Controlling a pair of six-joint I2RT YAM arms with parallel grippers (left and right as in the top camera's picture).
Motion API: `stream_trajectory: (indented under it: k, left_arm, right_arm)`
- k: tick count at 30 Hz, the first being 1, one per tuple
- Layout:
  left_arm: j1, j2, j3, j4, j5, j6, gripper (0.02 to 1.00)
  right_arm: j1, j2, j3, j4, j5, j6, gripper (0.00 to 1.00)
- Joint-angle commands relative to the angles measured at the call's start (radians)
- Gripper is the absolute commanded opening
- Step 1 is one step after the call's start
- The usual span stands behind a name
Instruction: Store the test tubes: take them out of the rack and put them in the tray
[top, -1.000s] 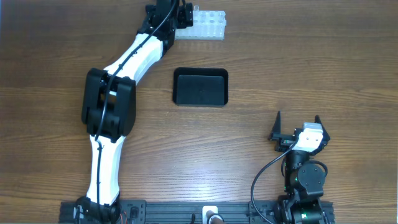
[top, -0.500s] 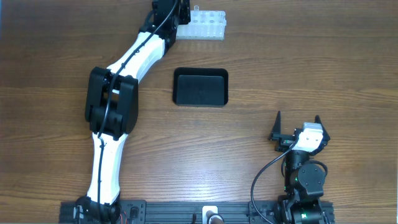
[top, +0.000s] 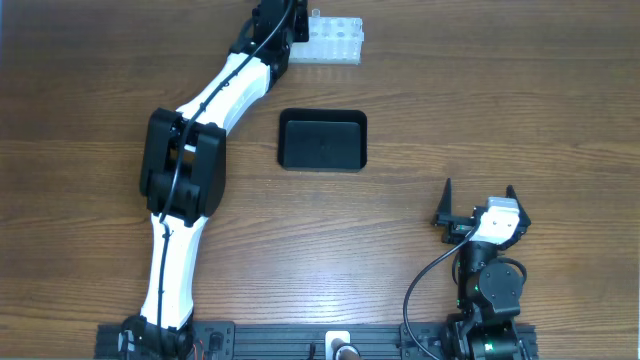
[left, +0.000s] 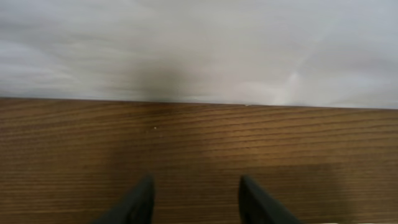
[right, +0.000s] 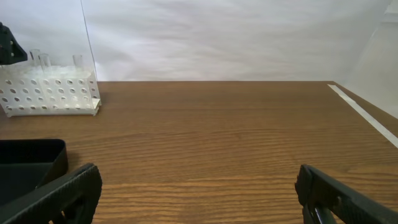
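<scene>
The clear test tube rack (top: 331, 40) stands at the table's far edge, and a few glass tubes (right: 42, 60) stick up from the rack (right: 50, 94). The black tray (top: 322, 140) lies nearer the middle, with nothing visible inside it. My left gripper (top: 288, 18) is at the rack's left end. In its own view the left gripper (left: 196, 205) is open over bare wood, facing the white wall. My right gripper (top: 478, 205) rests near its base, and the right gripper (right: 199, 208) is wide open with nothing in it.
The wooden table (top: 500, 100) ends just behind the rack at a white backdrop (left: 199, 50). A strip of pale tape (right: 364, 115) runs along the table's right side. The tray's corner (right: 31, 158) lies between the right gripper and the rack.
The left arm has crept a little to the right and toward the far edge beside the rack. The right arm has stayed still.
</scene>
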Motion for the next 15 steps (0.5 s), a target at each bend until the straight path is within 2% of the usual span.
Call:
stream_trajectory:
  k: [1,8,15]
  left_arm:
    - [0.000,0.020,0.026,0.000,-0.019,-0.007,0.349]
    - [0.000,0.020,0.026,0.000,-0.019,-0.007,0.229]
    - [0.000,0.020,0.026,0.000,-0.034,-0.008,0.154]
  right_arm:
    - [0.001,-0.008,-0.008,0.002,0.008,-0.001,0.991]
    - [0.001,-0.008,-0.008,0.001,0.008,-0.002,0.993]
    - [0.001,-0.008,-0.008,0.001,0.008,-0.001,0.991]
